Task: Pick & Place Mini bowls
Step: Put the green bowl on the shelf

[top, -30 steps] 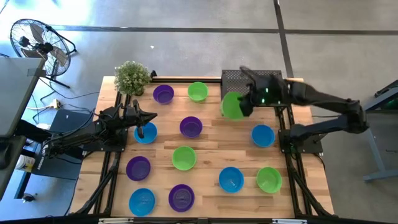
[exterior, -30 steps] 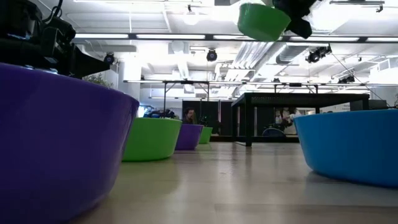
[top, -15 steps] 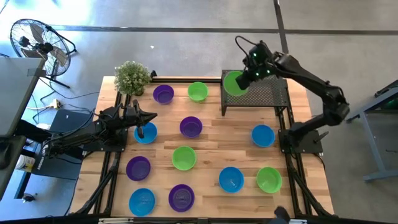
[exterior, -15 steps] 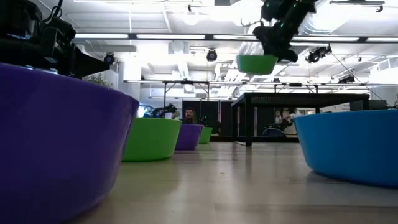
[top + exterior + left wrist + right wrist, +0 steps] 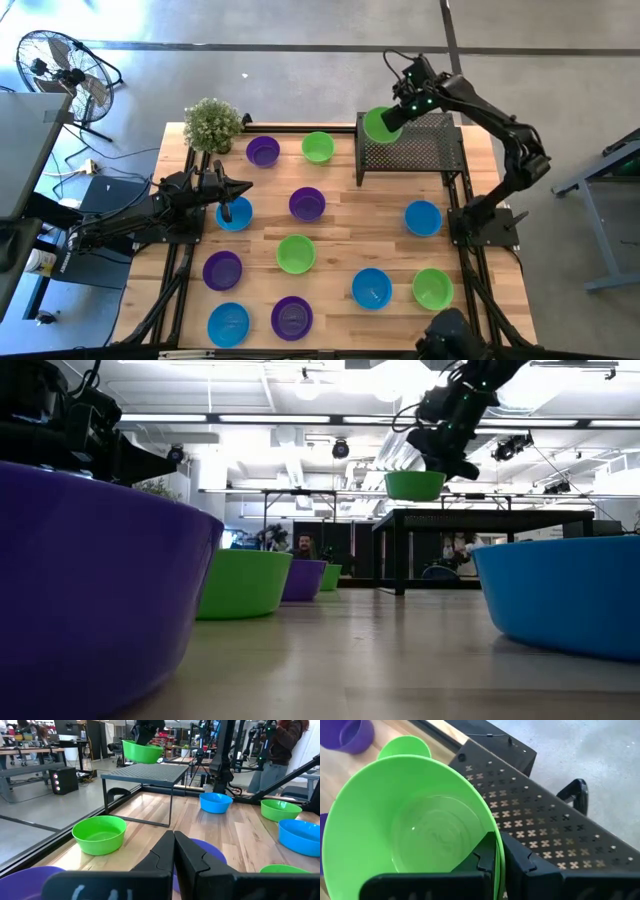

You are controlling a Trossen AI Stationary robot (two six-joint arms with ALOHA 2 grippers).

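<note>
**Green bowl carried over the rack's far-left corner**

Since a second ago the right arm has swung its green bowl from above the table in front of the black mesh rack down and back, so it now hangs over the rack's far-left corner. The low view puts the bowl's base just above the rack top, apparently not yet resting on it.

The right gripper has its jaws nearly shut, pinching the bowl's rim, one finger inside the wall and one outside, as its wrist view shows. The bowl hangs mouth up, roughly level, offset from the gripper toward the rack's left edge. By my reading, the coming move turns on the short drop straight down to the mesh; being round, the bowl has no long axis to align.

The left gripper waits with its jaws closed and empty near the table's left edge, over a blue bowl. The remaining bowls lie scattered over the table, well apart from the rack.
</note>
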